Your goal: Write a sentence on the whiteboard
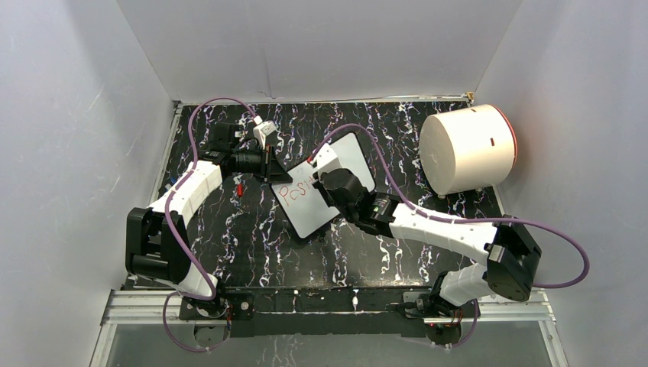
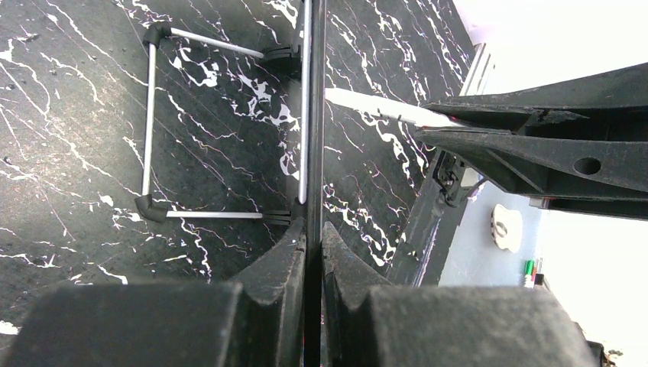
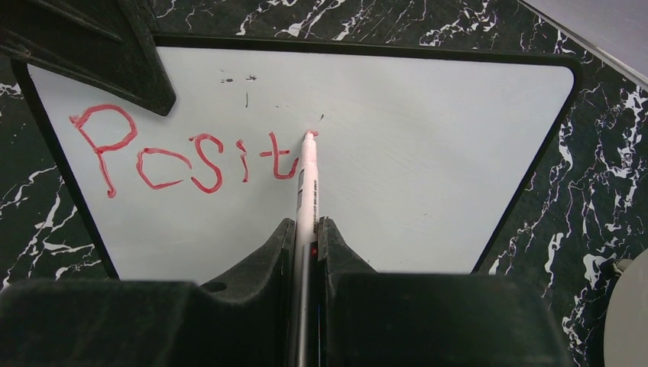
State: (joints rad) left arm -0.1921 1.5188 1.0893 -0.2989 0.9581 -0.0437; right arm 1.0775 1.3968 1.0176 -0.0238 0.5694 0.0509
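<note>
Whiteboard at bench centre, edge pinched by left claw. Red marker pinched by right claw, tip at board. Sentence partly written: only "Posit" seen, most judged not yet done.

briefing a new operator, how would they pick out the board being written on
On the black, white-veined marble tabletop, look at its centre. The small flat white board with a thin black frame sits there; unlike the big white cylinder at far right, it bears red handwritten letters.
</note>
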